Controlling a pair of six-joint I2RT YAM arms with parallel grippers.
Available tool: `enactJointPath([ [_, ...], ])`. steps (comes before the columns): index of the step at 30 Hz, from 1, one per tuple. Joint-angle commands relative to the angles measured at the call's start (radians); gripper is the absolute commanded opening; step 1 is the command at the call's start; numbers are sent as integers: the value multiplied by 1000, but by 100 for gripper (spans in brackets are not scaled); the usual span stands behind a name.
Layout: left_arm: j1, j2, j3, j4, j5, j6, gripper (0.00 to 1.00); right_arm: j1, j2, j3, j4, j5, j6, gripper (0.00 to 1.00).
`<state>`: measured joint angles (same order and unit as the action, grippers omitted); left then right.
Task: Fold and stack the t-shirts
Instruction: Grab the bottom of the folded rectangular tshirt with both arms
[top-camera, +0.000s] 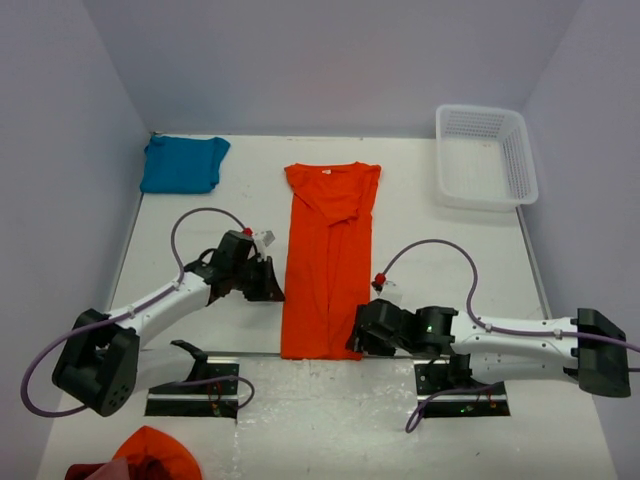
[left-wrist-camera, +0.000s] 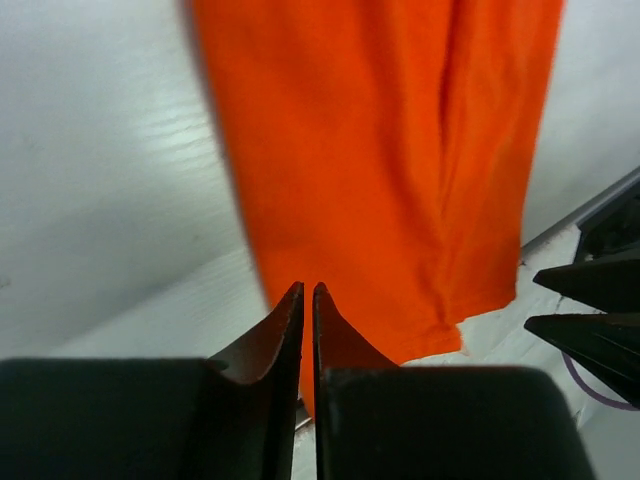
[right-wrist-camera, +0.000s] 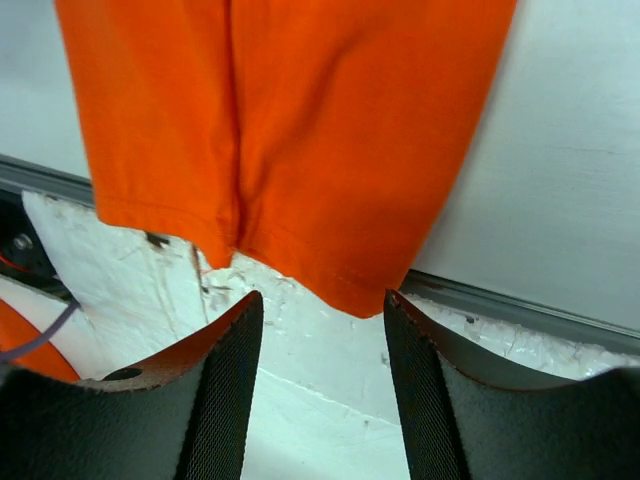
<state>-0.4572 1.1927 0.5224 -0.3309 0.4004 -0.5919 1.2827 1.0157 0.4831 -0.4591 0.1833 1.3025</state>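
Orange t-shirt (top-camera: 328, 270) stretched long just right of left hand (left-wrist-camera: 307, 288) — closed tight; hem just ahead of right hand (right-wrist-camera: 323, 300) — part open.

A long shirt (top-camera: 330, 265) is laid down the middle of the table (top-camera: 450, 260), flanked by the left gripper (top-camera: 270, 288) and right gripper (top-camera: 356, 340). A folded shirt (top-camera: 183, 163) is placed far left, a basket (top-camera: 487, 198) far right.
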Motion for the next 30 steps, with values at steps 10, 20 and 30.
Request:
enactJointPath([
  [10, -228, 311, 310, 259, 136, 7, 0, 4, -78, 193, -360, 220, -5, 5],
  [20, -285, 642, 424, 385, 166, 20, 0, 4, -218, 131, -437, 222, 43, 0],
  [30, -267, 853, 567, 357, 150, 58, 0, 4, -192, 135, -441, 208, 40, 0],
])
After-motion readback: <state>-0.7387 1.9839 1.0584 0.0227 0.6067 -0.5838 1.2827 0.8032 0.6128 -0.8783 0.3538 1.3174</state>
